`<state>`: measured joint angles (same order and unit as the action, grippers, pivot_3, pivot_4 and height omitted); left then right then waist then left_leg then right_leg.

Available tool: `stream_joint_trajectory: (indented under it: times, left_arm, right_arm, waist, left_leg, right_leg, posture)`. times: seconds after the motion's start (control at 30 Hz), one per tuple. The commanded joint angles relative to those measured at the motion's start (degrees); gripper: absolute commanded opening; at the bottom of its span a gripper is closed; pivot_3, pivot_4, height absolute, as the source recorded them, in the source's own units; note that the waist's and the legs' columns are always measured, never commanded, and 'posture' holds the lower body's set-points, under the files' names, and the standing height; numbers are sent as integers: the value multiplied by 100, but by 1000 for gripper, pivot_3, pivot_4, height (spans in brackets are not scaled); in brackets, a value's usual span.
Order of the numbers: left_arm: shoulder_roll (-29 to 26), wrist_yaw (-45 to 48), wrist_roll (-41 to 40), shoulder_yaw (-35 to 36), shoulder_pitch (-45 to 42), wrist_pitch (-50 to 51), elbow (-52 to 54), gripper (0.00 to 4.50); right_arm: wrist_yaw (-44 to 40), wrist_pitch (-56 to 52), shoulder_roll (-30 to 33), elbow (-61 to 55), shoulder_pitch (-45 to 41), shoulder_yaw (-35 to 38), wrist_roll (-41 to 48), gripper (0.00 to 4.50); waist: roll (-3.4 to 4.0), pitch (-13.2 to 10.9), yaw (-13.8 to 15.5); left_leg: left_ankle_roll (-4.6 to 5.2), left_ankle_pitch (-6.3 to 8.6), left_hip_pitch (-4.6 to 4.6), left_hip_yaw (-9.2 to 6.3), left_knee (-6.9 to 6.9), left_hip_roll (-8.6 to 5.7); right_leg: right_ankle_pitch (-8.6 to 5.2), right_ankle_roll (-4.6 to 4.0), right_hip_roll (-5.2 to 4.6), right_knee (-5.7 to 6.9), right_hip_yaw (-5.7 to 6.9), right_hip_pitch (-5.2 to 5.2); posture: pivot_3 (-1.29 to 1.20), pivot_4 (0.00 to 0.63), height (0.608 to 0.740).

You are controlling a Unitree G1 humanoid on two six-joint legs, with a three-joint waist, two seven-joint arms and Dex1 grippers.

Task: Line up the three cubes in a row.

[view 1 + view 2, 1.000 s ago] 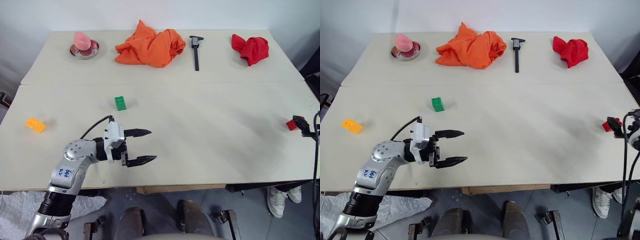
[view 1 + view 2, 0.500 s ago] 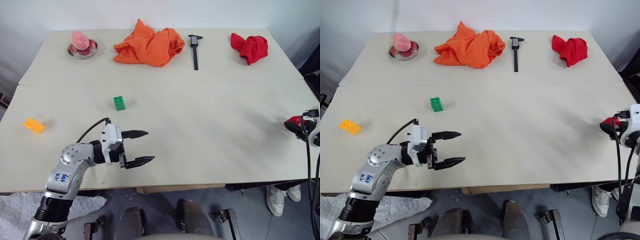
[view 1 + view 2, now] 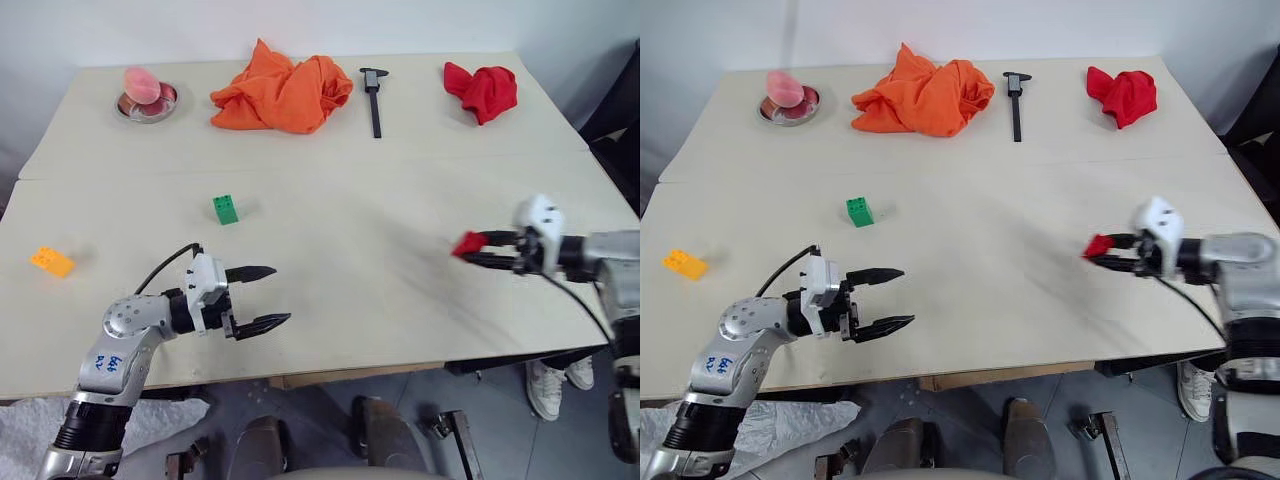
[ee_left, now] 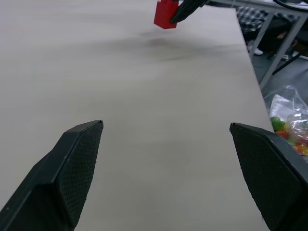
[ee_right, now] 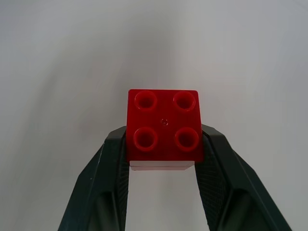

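- Red cube [image 5: 164, 129]: pinched between the two black fingers of the right gripper [image 3: 478, 250], which is closed on its sides; its four studs face the right wrist camera; it hangs above the table [image 3: 400, 200] over the right half, with a faint shadow on the surface below; in the left wrist view it shows at the far end, held at the tip of the right fingers
- Green cube [image 3: 225, 209]: standing on the table left of centre, well apart from both grippers; it lies beyond the left gripper [image 3: 262, 296], further from the robot
- Orange-yellow cube [image 3: 51, 262]: lying near the table's left edge, well to the left of the left gripper and far from the red cube
- Left gripper: jaws spread wide and holding nothing; it hovers low over the near left part of the table, fingers pointing towards the right
- Far edge of the table, left to right: a metal dish [image 3: 145, 102] with a pink object in it; a crumpled orange cloth [image 3: 280, 93]; a black caliper [image 3: 375, 97]; a red cloth [image 3: 482, 90]
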<state>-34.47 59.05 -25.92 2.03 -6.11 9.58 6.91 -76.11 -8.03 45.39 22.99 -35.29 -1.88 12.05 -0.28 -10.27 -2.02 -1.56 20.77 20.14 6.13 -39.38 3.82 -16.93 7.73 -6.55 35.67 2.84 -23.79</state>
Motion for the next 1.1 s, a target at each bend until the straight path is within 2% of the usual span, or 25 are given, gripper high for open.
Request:
stream_joint_trajectory:
  times: [0.03,0.2,0.5,0.8,0.93,1.1]
  left_arm:
    - [-6,24,1,159,123,-171,-52,4500]
    - [-50,72,37,153,316,-255,-51,4500]
    - [3,-82,35,342,539,-354,14,4500]
    - [-12,-158,64,428,579,-520,-81,4500]
    - [1,-326,18,746,839,-669,-116,4500]
    - [372,-943,-181,1739,1562,-976,-223,4500]
  right_arm:
    - [84,-100,-481,-462,-405,-478,-161,1486]
    - [259,649,-1111,559,-1053,-1091,-828,1486]
    - [-77,1265,-1259,1758,-1776,-1458,-1284,1486]
    - [-516,1726,-1301,2155,-1930,-1117,-1002,4480]
    - [-656,2189,-1086,1905,-1662,-620,-548,4480]
    - [-1113,1912,-772,745,-531,248,644,4480]
  waist:
    - [-1,0,26]
    - [0,0,83]
    - [0,0,21]
    - [0,0,13]
    - [1,-1,11]
    - [0,-1,47]
  left_leg:
    - [0,0,1,-1,-3,0]
    - [9,6,15,-17,-8,-5]
    - [19,24,21,-11,-22,-4]
    - [17,25,21,-9,-27,-2]
    - [17,26,21,-8,-25,-2]
    - [22,36,21,-9,-21,-1]
  right_leg:
    - [0,0,0,1,0,0]
    - [1,-4,-3,2,11,-1]
    - [1,-4,-5,0,15,-4]
    - [1,-4,-5,4,16,-4]
    - [1,-4,-6,3,16,-5]
    - [1,-4,-8,-5,18,-4]
  posture:
    - [0,150,740]
    - [0,150,740]
    - [0,150,740]
    - [0,150,740]
    - [0,150,740]
    - [0,150,740]
